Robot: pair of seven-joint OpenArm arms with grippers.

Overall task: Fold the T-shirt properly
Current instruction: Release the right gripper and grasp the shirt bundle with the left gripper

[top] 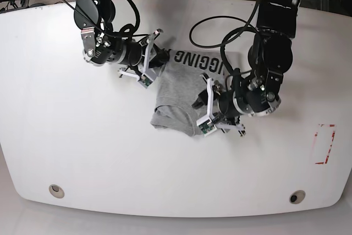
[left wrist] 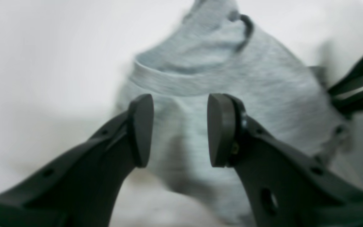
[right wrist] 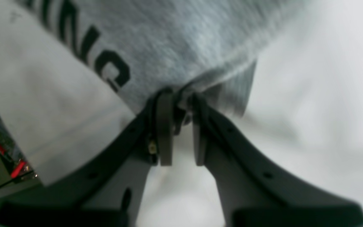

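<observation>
The grey T-shirt [top: 184, 89] lies crumpled and partly folded in the middle of the white table [top: 82, 152], with black lettering [top: 195, 59] showing along its far edge. My right gripper [top: 157, 61] is at the shirt's far left corner. In the right wrist view it [right wrist: 181, 99] is shut on a bunched edge of the T-shirt [right wrist: 169, 37], beside the lettering [right wrist: 106, 66]. My left gripper [top: 204, 111] hovers over the shirt's near right part. In the left wrist view it [left wrist: 180, 97] is open with nothing between its pads, and the T-shirt [left wrist: 232, 82] lies beyond them.
A red rectangle outline [top: 324, 144] is marked near the table's right edge. Two round fittings [top: 55, 190] [top: 297, 196] sit near the front edge. Cables run behind the table at the back. The right gripper's dark fingers [left wrist: 358, 88] show at the right of the left wrist view.
</observation>
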